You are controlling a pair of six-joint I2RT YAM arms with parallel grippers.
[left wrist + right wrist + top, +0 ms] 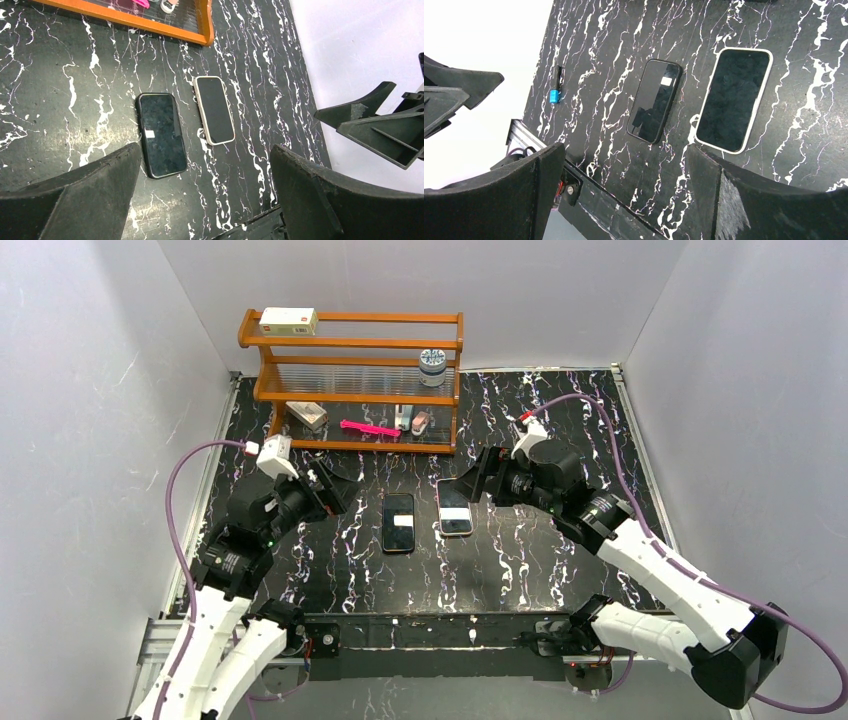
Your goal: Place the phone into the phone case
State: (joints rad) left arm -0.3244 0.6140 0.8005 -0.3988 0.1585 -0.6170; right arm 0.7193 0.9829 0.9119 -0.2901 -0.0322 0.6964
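The phone (398,522) lies flat, dark glossy screen up, in the middle of the black marble table. A black rim frames it all round, so it sits inside the phone case (167,173); no silvery edge shows. It also shows in the left wrist view (161,134) and the right wrist view (654,100). My left gripper (328,492) is open and empty, above the table left of the phone (205,150). My right gripper (478,480) is open and empty, just right of the two phones (624,150).
A second phone (455,507) with a pale pinkish rim lies right of the cased one, apart from it. A wooden rack (350,380) at the back holds a box (288,321), a jar (432,365) and small items. A small blue-and-black stick (555,85) lies to the left.
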